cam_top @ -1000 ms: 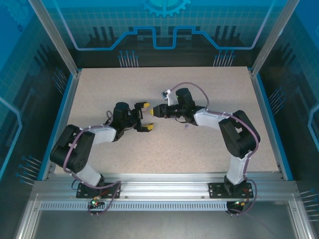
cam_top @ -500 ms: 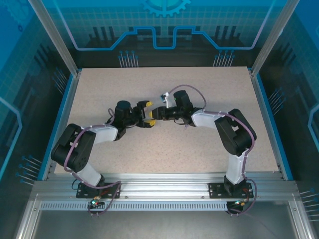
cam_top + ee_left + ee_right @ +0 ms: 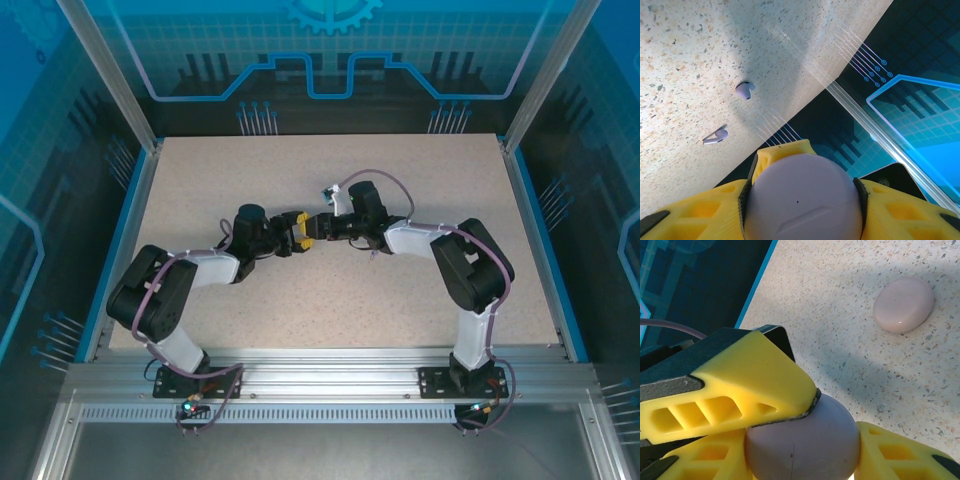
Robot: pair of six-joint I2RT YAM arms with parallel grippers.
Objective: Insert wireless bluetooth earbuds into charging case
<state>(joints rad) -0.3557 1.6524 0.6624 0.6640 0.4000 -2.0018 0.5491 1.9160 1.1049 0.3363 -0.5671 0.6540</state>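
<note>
A round lavender charging case (image 3: 802, 200) hangs above the table at its middle, held from both sides. My left gripper (image 3: 802, 187) has its black pads pressed on the case's left and right flanks. My right gripper (image 3: 802, 452) is shut on the same case (image 3: 805, 445), and one left finger (image 3: 740, 385) lies across its top. In the top view the two grippers meet nose to nose, left (image 3: 296, 232) and right (image 3: 318, 226). Two lavender earbuds (image 3: 745, 90) (image 3: 715, 136) lie loose on the speckled table.
A closed pink case (image 3: 903, 305) lies flat on the table beyond the right gripper. The blue rim of the table (image 3: 757, 285) runs close by in the right wrist view. Blue and dark patterned walls enclose the table (image 3: 330, 300).
My left gripper has moved right to meet the right gripper, and its jaws have come in from wide open onto the lavender case. The right gripper has shifted slightly left, still holding the case.
</note>
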